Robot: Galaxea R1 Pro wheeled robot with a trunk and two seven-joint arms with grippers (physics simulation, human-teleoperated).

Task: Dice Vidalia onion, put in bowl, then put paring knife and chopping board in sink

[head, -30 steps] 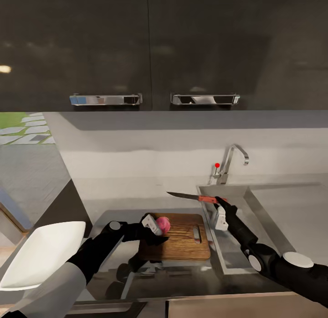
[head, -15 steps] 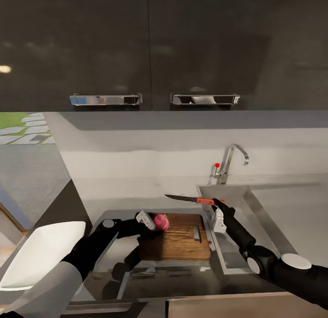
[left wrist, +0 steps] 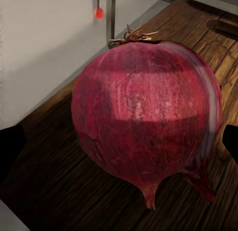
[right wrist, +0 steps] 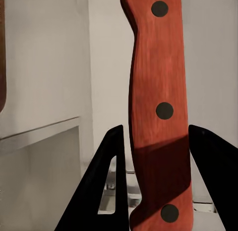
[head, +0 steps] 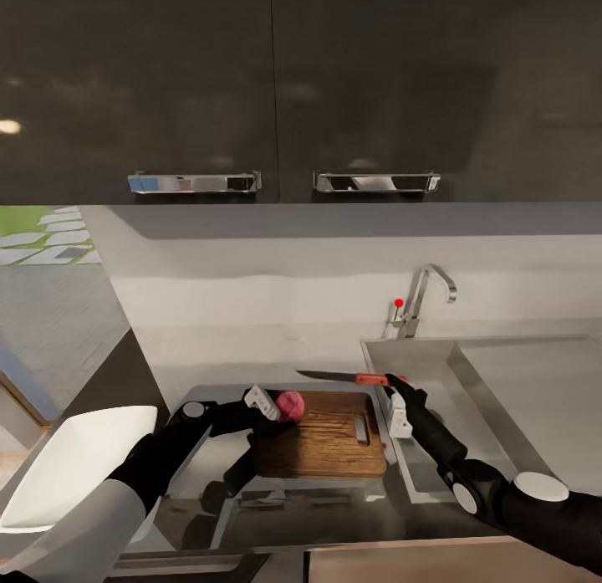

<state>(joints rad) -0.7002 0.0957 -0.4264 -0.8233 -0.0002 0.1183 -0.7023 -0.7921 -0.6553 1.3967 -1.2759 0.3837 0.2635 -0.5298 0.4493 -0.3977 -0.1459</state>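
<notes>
- Head view: Vidalia onion, red-skinned, sits on the far left corner of the chopping board, which lies on the grey bench just beside the sink.
- Head view: left pincer is at the onion's left side, fingers either side of it; whether they press on it cannot be told here.
- Head view: right pincer grips the paring knife by its red-orange handle; the blade lies level, pointing left, above the board's far edge and not touching the onion.
- Head view: white bowl stands well apart at the bench's left end. Dark glossy cabinets with chrome handles hang above a pale backsplash; curved tap rises behind the basin.
- Left wrist view: onion rests on the wood grain, root tuft toward the tap; dark finger edges show at each side, contact uncertain.
- Right wrist view: knife handle, three rivets, is clamped between the two black fingers.
- Judgement: step in hand is the dicing. Steady the onion firmly, bring the blade over its middle, and cut straight down clear of the left fingers; a round onion at the corner may roll off.
</notes>
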